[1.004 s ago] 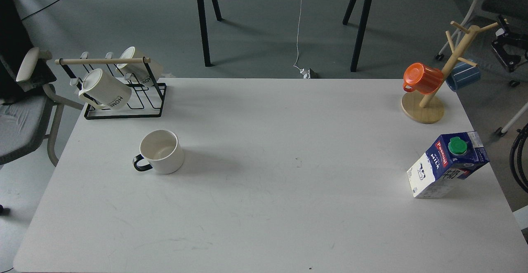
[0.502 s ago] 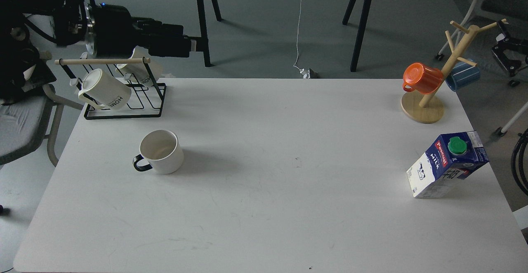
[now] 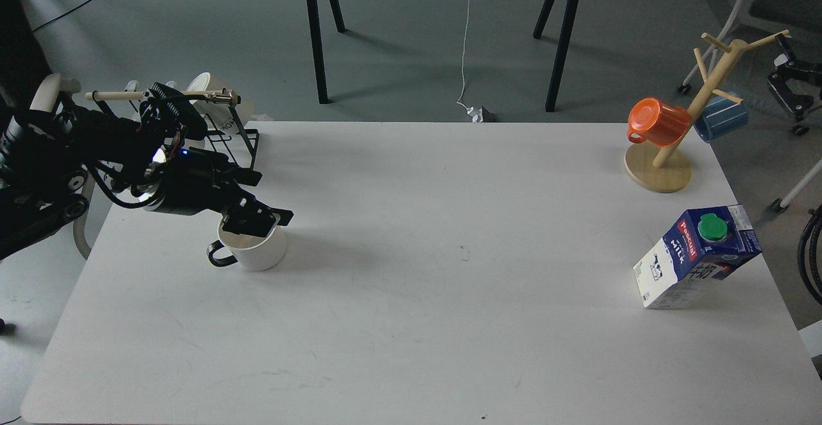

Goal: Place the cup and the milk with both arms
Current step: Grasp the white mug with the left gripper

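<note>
The cup [image 3: 257, 255], a squat white mug with a black loop handle pointing left, stands on the left part of the white table [image 3: 411, 322]. My left gripper [image 3: 260, 221] hangs right over the cup's mouth and hides most of its inside. Its fingers look spread, and I cannot tell whether they touch the rim. The milk [image 3: 697, 257], a blue and white carton with a green cap, stands tilted near the table's right edge. A small dark jointed part [image 3: 791, 75] at the right edge seems to be the end of my right arm. Its fingers cannot be told apart.
A black wire rack [image 3: 241, 136] with cream mugs stands behind my left arm at the back left. A wooden mug tree [image 3: 661, 168] with an orange cup [image 3: 656, 121] and a blue cup [image 3: 722, 119] stands at the back right. Chairs flank the table.
My left arm has swung down from high above the rack, and its gripper now sits over the cup. The cup and the milk have not moved.
</note>
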You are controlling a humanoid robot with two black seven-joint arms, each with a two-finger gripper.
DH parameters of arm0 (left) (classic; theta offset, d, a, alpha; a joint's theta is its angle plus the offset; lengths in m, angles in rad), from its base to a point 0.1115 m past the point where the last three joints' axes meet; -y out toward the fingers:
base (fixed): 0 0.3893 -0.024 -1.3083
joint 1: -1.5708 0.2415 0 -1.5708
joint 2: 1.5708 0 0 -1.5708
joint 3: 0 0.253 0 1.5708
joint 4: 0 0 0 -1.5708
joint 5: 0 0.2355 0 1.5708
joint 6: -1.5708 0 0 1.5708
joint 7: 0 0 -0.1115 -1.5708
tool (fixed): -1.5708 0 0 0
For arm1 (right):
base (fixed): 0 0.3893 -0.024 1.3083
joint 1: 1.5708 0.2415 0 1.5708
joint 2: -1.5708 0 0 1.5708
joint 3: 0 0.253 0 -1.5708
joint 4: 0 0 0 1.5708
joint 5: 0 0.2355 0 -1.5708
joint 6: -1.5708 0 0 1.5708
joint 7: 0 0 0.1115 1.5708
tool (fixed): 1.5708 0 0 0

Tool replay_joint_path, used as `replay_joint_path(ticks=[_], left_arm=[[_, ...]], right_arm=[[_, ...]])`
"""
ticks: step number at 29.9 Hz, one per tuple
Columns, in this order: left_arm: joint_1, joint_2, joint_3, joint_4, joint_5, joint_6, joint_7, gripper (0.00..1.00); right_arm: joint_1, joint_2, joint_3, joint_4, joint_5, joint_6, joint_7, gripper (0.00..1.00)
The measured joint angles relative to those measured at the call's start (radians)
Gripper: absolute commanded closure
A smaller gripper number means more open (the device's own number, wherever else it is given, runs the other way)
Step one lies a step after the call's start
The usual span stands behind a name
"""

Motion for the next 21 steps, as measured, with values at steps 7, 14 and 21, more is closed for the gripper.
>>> replay_joint_path(ticks=[7,14,21], left_arm=[[0.029,-0.010,0.007,0.017,0.006,0.000,0.000,0.01],[0.075,-0.045,0.008,0.030,0.075,0.000,0.000,0.02],[0.077,-0.084,0.007,0.087,0.081,0.000,0.000,0.02]], right_arm=[[-0.001,0.000,-0.001,0.000,0.000,0.000,0.000,0.02],[-0.005,0.000,-0.001,0.000,0.000,0.000,0.000,0.02],[-0.013,0.000,0.001,0.000,0.000,0.000,0.000,0.02]])
